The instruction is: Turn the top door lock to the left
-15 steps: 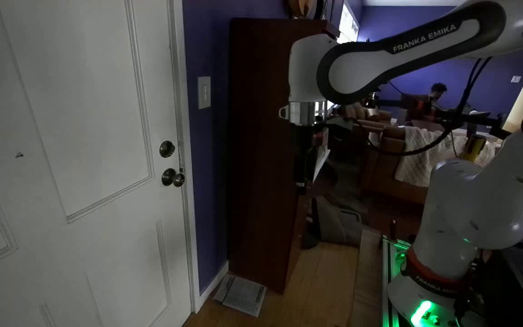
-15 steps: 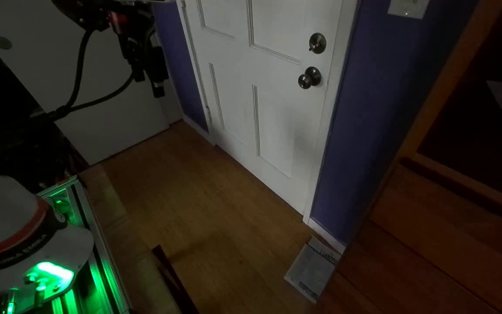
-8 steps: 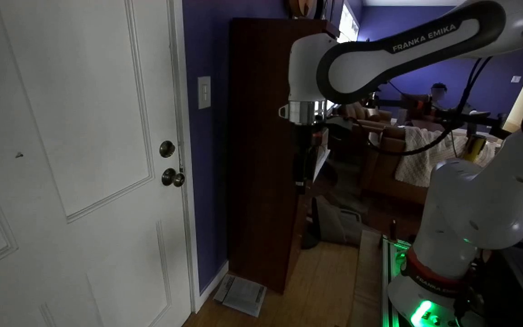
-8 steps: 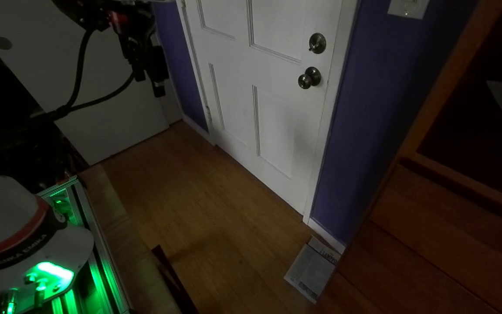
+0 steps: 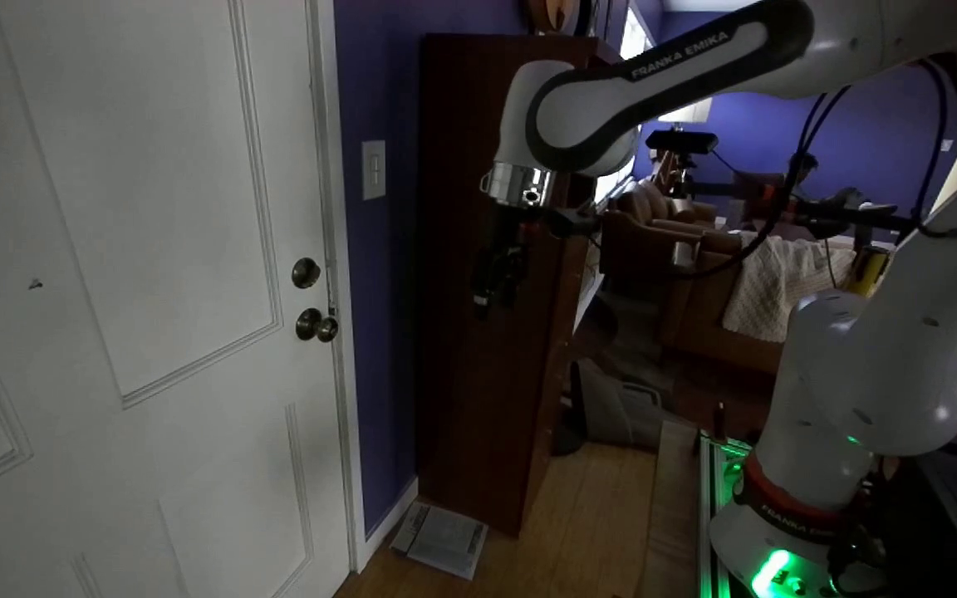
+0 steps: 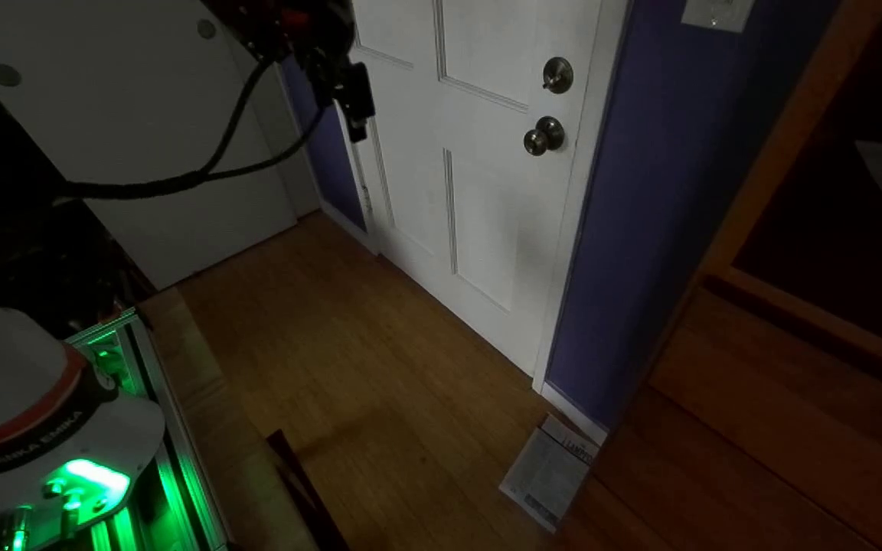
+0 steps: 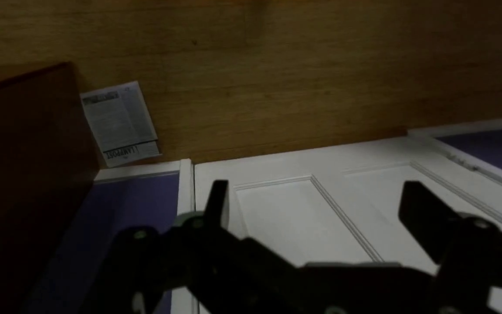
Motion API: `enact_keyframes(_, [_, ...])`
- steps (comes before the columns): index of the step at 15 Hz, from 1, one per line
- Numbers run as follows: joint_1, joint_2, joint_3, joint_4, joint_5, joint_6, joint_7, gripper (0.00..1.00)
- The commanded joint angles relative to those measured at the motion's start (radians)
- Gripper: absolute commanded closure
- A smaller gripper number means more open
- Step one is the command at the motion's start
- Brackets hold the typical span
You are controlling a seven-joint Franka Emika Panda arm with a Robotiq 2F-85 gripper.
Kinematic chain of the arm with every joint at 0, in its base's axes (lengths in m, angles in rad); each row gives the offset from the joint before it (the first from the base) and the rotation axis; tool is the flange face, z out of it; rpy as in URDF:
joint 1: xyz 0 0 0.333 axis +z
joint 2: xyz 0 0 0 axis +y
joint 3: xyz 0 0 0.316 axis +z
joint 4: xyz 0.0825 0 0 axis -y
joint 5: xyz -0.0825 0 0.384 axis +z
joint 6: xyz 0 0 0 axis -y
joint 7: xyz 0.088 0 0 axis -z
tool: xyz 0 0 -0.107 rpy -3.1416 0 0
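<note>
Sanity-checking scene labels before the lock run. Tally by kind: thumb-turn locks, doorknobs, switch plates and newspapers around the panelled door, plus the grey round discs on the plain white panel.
top door lock: 1
doorknob: 1
switch plate: 1
newspaper: 1 (sheets not countable)
grey discs: 2
Total: 6

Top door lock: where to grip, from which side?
Probably its small thumb-turn, the part that juts out from the round plate. Come from the room side, head-on to the door, open gripper straddling it, level or slightly from above: the doorknob sticks out just below. The thumb-turn's exact angle is too small to make out.
</note>
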Motion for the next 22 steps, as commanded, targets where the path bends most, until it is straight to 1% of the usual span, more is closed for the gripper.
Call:
enact_keyframes(1, [-0.001,0.194,-0.061,0.163,0.147,0.017,-0.098,0.00])
enact_keyframes(3, [-0.010,0.282,-0.078,0.254,0.238,0.007,-0.157,0.00])
enact_keyframes(5, [-0.030,0.369,-0.080,0.346,0.313,-0.009,-0.189,0.00])
enact_keyframes(7, [-0.055,0.444,-0.066,0.419,0.386,0.032,-0.209,0.00])
enact_keyframes(12, [-0.109,0.602,-0.022,0.579,0.470,0.097,-0.179,0.00])
enact_keyframes(14, [-0.125,0.638,0.000,0.613,0.503,0.138,-0.192,0.00])
enact_keyframes(15, [-0.125,0.589,0.000,0.564,0.453,0.118,-0.180,0.00])
enact_keyframes(17, [-0.133,0.622,0.010,0.596,0.467,0.130,-0.179,0.00])
enact_keyframes(21, [-0.136,0.632,0.014,0.612,0.470,0.130,-0.179,0.00])
enact_keyframes(22, [-0.144,0.661,0.021,0.645,0.504,0.116,-0.163,0.00])
